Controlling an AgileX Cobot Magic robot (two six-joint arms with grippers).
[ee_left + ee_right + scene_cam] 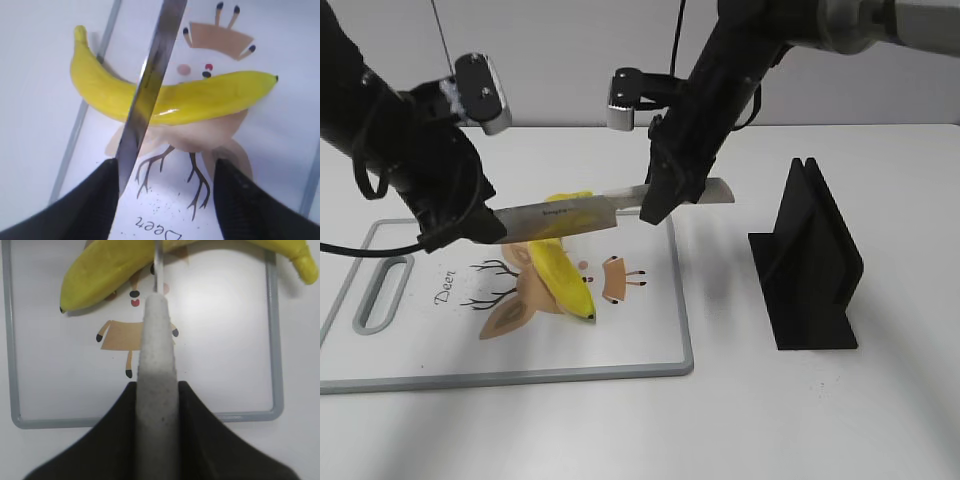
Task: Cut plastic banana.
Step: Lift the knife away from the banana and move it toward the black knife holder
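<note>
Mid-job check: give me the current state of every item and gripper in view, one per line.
plastic banana: whole, uncut, lying on the board.
knife: held level above the banana.
right gripper: shut on the knife handle.
left gripper: open, beside the blade tip.
cutting board: flat on the table.
knife stand: upright, empty.

The plastic banana (563, 275) is glossy yellow, curved and whole, with a short stem at one end and a small dark tip at the other. It lies flat on the white cutting board (630, 345), over the printed deer picture, its dark tip toward the board's near edge. A knife blade (560, 215) crosses over its middle, hiding part of it
</note>
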